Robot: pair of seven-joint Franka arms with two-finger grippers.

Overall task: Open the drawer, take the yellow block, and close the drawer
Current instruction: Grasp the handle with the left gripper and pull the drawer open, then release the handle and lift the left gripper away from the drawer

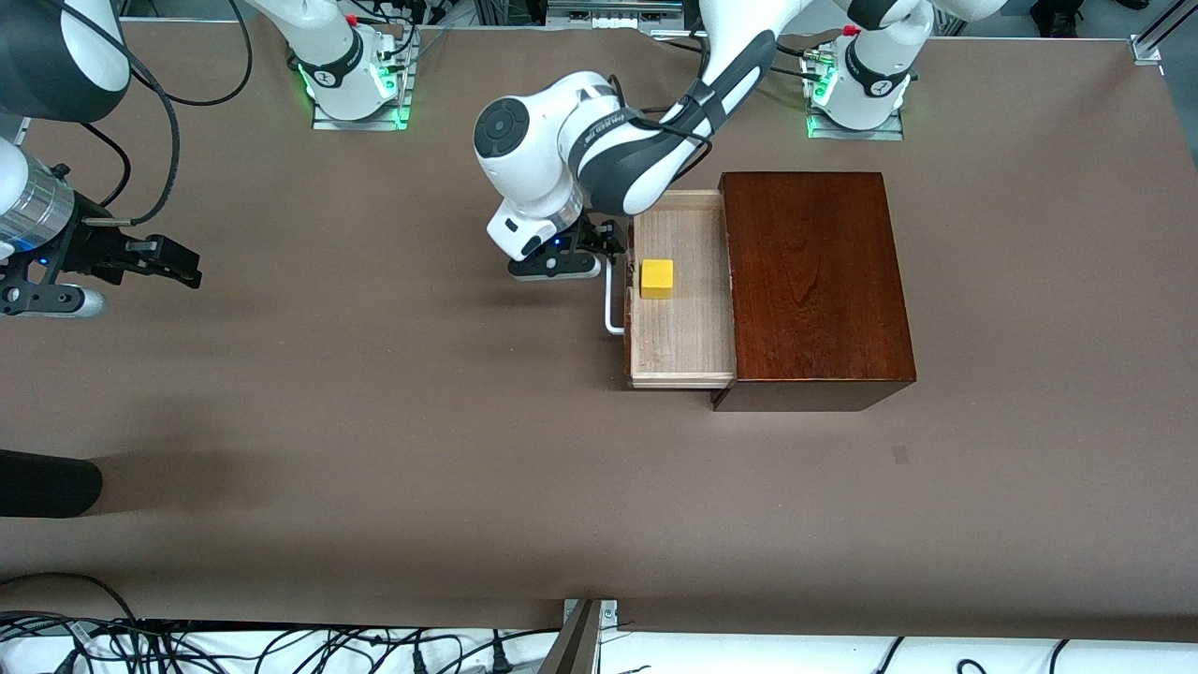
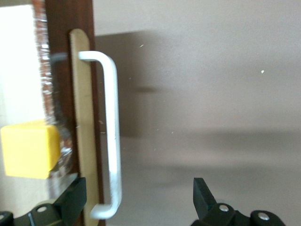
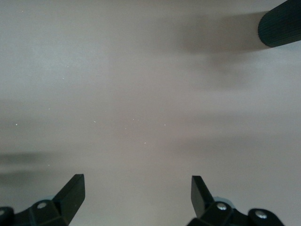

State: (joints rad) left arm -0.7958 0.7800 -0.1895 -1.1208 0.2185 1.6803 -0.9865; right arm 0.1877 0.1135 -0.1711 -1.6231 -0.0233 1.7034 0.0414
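Observation:
The drawer (image 1: 683, 337) is pulled out of the dark-brown wooden box (image 1: 814, 271), with its pale tray showing. The yellow block (image 1: 656, 278) sits in the tray just inside the drawer's front; it also shows in the left wrist view (image 2: 29, 149). My left gripper (image 1: 610, 245) is open in front of the drawer. In the left wrist view (image 2: 139, 190) one end of the white handle (image 2: 112, 117) lies between its fingers, untouched. My right gripper (image 1: 192, 265) is open and empty over bare table (image 3: 136, 186) at the right arm's end, waiting.
A black rounded object (image 1: 47, 482) lies at the table's edge at the right arm's end, nearer to the front camera than the right gripper; it shows in the right wrist view (image 3: 282, 23). Cables (image 1: 187, 646) run along the table's near edge.

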